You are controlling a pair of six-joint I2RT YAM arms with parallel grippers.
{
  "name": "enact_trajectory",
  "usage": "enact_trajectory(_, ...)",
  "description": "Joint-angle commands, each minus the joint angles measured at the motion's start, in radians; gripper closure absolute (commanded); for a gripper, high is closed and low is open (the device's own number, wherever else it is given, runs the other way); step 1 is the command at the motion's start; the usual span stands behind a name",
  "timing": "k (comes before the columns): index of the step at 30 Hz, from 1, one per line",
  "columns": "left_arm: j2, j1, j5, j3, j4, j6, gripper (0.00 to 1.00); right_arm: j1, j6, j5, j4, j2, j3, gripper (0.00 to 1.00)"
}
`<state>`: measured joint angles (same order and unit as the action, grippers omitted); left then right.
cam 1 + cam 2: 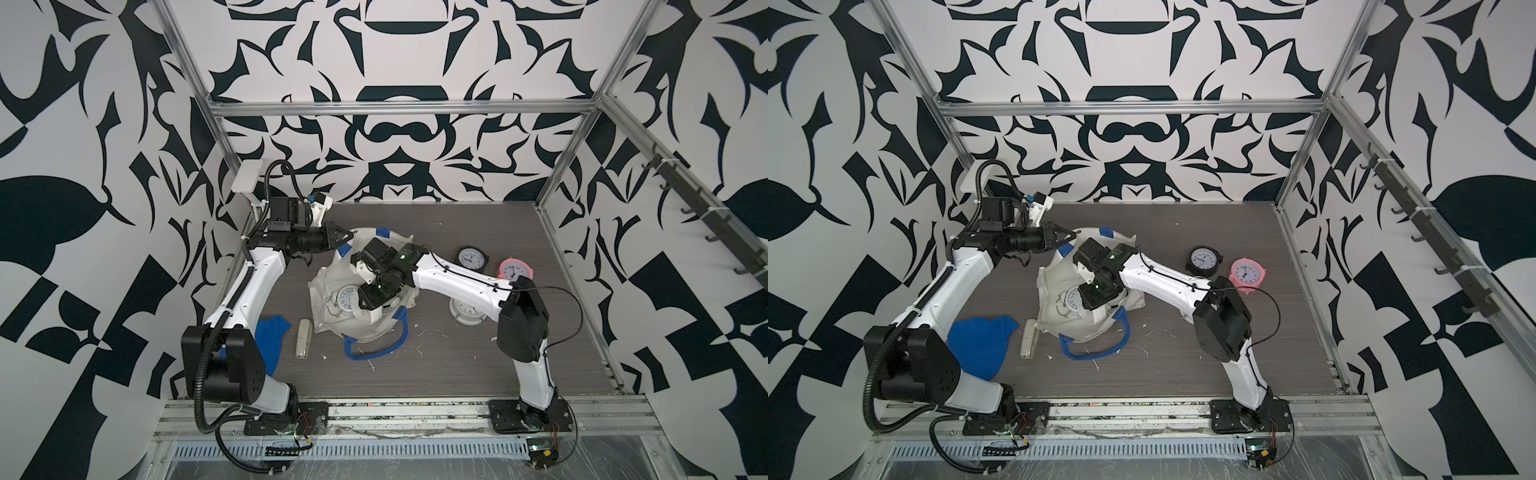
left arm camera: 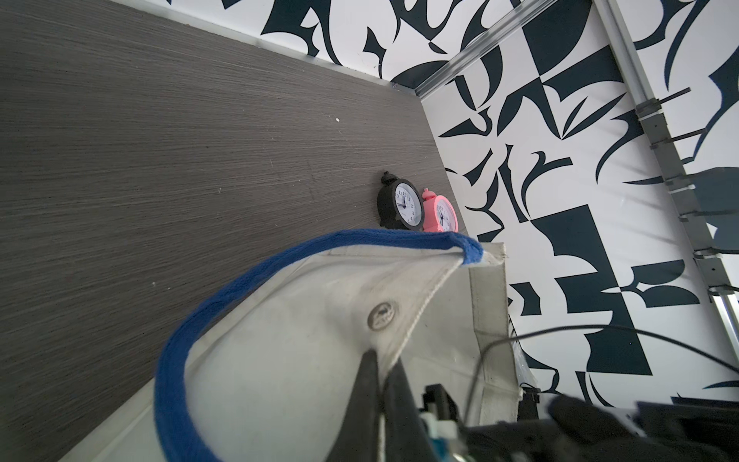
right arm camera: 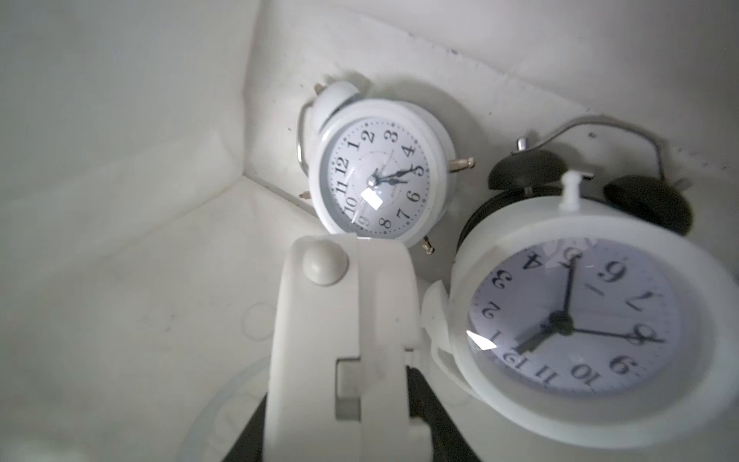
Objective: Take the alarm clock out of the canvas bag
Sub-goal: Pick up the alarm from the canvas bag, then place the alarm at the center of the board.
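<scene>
My right arm hides black bell clock (image 3: 528, 172) from top views.

My bench is a grey wood-grain tabletop (image 1: 457, 224), boxed by walls (image 1: 395, 54) patterned in black-and-white swirls on an aluminium frame (image 1: 399, 109); a rail of hooks (image 1: 702, 208) runs along my right.
</scene>
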<state>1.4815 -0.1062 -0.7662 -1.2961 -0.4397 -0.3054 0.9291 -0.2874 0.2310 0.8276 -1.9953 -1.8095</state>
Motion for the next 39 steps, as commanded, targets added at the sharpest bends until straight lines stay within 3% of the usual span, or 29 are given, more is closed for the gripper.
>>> enact_trajectory(1,-0.022,0.002,0.001,-0.023,0.006,0.012,1.0,-0.023,0.049,0.048,0.023,0.152,-0.07,0.64)
enact_trajectory(10,-0.03,0.018,0.007,-0.026,0.003,0.009,1.0,-0.148,0.04,0.209,-0.016,0.406,-0.017,0.69)
enact_trajectory(20,-0.031,0.018,0.005,-0.038,-0.008,0.006,1.0,-0.492,-0.069,0.463,-0.19,0.558,0.071,0.69)
enact_trajectory(27,-0.036,0.019,0.012,-0.045,-0.02,0.011,1.0,-0.719,-0.215,0.567,-0.39,0.533,0.162,0.69)
enact_trajectory(32,-0.036,0.018,0.013,-0.045,-0.024,0.012,1.0,-0.788,-0.231,0.539,-0.41,0.44,0.169,0.67)
enact_trajectory(39,-0.022,0.019,0.008,-0.048,-0.03,0.016,1.0,-0.799,-0.25,0.5,-0.49,0.21,0.173,0.68)
